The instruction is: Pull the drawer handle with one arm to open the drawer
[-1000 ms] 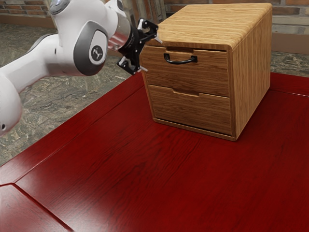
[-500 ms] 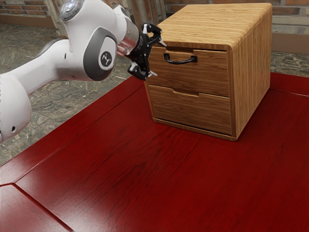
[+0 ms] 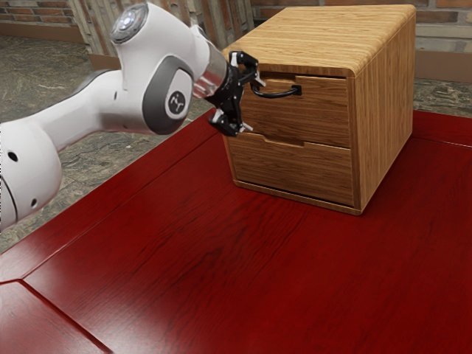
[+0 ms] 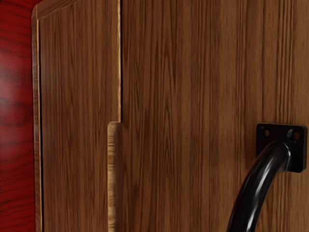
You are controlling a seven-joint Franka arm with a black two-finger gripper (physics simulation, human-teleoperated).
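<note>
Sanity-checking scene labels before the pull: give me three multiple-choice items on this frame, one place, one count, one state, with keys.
1. The black handle is mounted on: A) the upper drawer B) the lower drawer C) the cabinet's top.
2. Drawer fronts on the cabinet: A) one B) two C) three.
3. The upper drawer is: A) fully out B) half out C) shut.
Answers: A, its plate sits on the upper front; B, two fronts are stacked; C, its front lies flush with the one below.
</note>
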